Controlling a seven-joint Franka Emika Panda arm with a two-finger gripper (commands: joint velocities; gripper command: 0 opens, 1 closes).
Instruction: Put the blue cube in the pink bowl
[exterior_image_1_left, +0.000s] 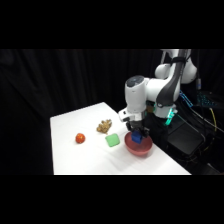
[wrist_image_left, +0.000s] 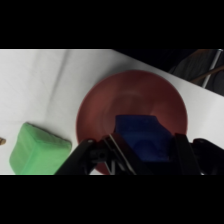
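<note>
Side view: the arm reaches down from the upper right, and its gripper (exterior_image_1_left: 136, 133) hangs just over the pink bowl (exterior_image_1_left: 139, 146), which sits near the table's (exterior_image_1_left: 75, 160) right edge. The blue cube (exterior_image_1_left: 137, 136) shows between the fingers, right above the bowl's hollow. Just left of the bowl lies a green cube (exterior_image_1_left: 113, 140). Farther left is a small red-orange ball (exterior_image_1_left: 80, 138), and behind the green cube, a tan lump (exterior_image_1_left: 104, 127) — what it is I cannot tell.

Wrist view: the cube (wrist_image_left: 142, 137) sits clamped between the two black fingers of the gripper (wrist_image_left: 145, 150), with the bowl's (wrist_image_left: 100, 107) rim and red inside spread round it below. The green cube (wrist_image_left: 37, 149) lies on the white table (wrist_image_left: 45, 85) at the left, just beside the bowl but apart from it.
</note>
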